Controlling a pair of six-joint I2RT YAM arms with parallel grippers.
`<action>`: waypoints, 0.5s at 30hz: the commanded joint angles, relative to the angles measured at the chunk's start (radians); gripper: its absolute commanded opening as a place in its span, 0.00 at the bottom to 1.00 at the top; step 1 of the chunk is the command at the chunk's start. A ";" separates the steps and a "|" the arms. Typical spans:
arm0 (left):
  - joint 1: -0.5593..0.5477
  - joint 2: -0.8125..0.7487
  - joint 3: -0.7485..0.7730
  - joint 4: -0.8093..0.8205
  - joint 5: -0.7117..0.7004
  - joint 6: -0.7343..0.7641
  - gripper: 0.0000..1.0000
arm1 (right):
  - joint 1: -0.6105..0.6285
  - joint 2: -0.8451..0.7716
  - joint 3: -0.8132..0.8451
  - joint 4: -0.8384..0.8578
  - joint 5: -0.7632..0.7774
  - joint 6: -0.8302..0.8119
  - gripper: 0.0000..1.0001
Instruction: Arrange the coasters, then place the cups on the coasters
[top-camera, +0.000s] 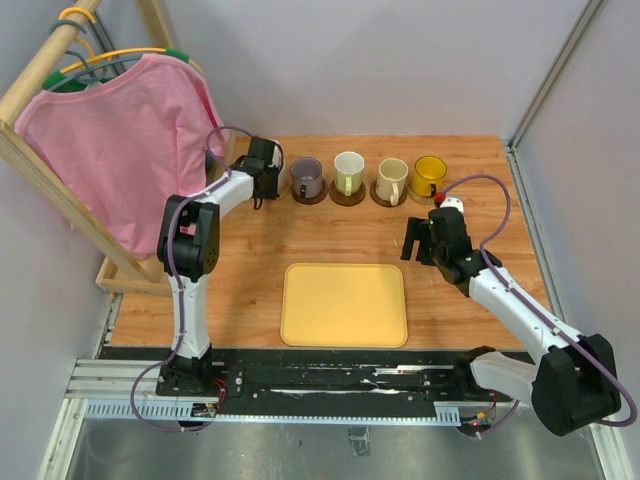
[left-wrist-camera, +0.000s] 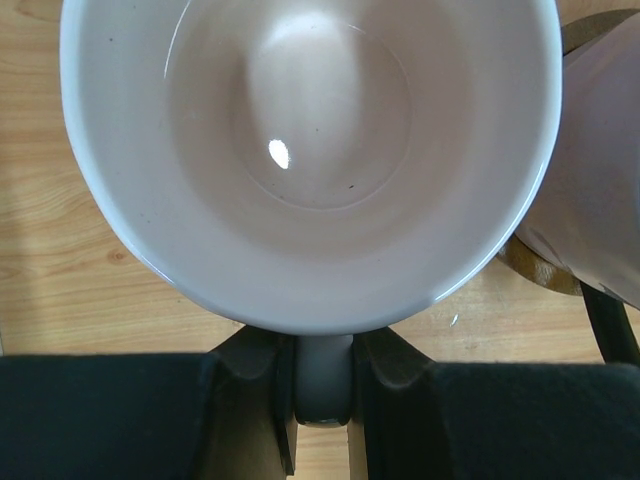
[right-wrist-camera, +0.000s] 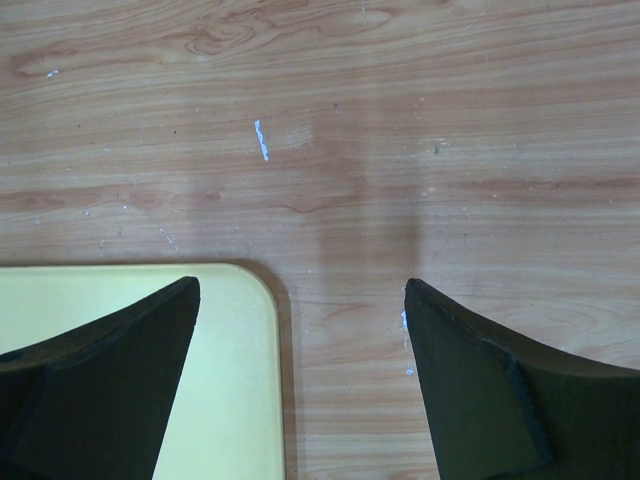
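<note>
A pale pink cup (left-wrist-camera: 310, 150) fills the left wrist view. My left gripper (left-wrist-camera: 322, 385) is shut on its handle (left-wrist-camera: 323, 375); in the top view that gripper (top-camera: 263, 166) sits at the left end of the back row and hides the cup. Right of it stand a grey-purple cup (top-camera: 307, 177), a white-greenish cup (top-camera: 348, 170), a cream cup (top-camera: 392, 179) and a yellow cup (top-camera: 430, 175), each on a brown coaster (top-camera: 348, 198). The grey-purple cup (left-wrist-camera: 600, 180) and its coaster (left-wrist-camera: 532, 268) show close beside the pink one. My right gripper (top-camera: 420, 240) hangs open over bare wood.
A yellow tray (top-camera: 344, 304) lies in the middle near the front; its corner (right-wrist-camera: 240, 380) is under my right gripper's left finger. A pink shirt (top-camera: 120, 140) on a wooden rack (top-camera: 60, 180) stands at the left. Walls close the back and the right side.
</note>
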 joint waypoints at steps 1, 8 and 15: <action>-0.009 -0.034 -0.035 -0.044 -0.020 -0.004 0.00 | -0.015 -0.023 0.002 0.012 -0.001 0.019 0.85; -0.009 -0.063 -0.084 -0.050 -0.024 -0.017 0.01 | -0.015 -0.017 0.004 0.017 -0.011 0.025 0.85; -0.009 -0.073 -0.113 -0.053 -0.058 -0.030 0.01 | -0.015 -0.016 -0.004 0.022 -0.015 0.029 0.85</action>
